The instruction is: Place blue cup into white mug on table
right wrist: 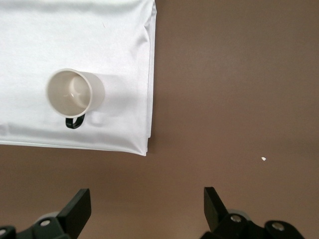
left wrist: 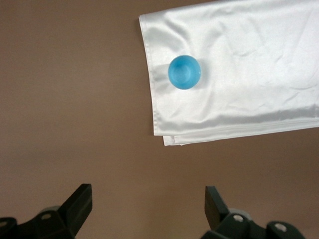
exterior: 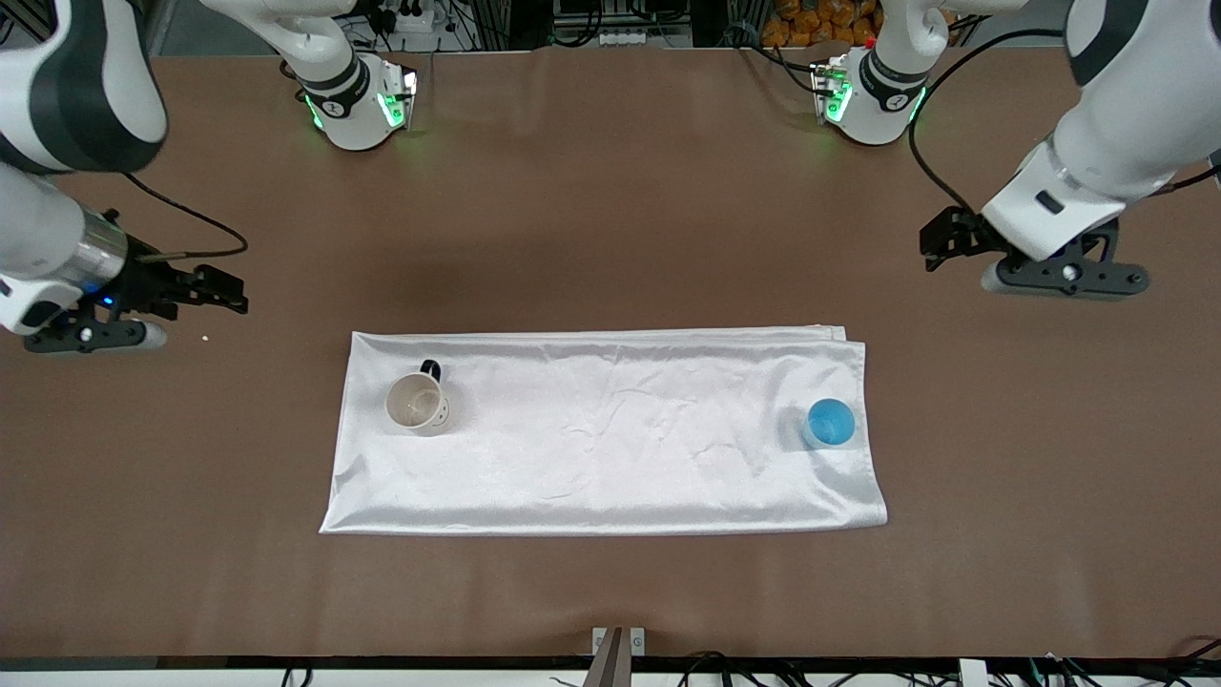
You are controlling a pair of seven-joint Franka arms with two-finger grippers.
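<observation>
Black fingers spread wide and empty on both arms: I judge the task not yet started.

I hold the left gripper and right gripper over bare table, one at each end. Blue cup stands upright, mouth up, near the cloth edge at the left arm's end; white mug upright at the right arm's end, handle pointing away from the front camera. I think the right reaches down first.

White cloth and a crumb

The cloth, rectangular, satin and creased, lies flat with a folded edge farther from the front camera. A tiny white crumb sits apart from it, toward the right arm's end.
</observation>
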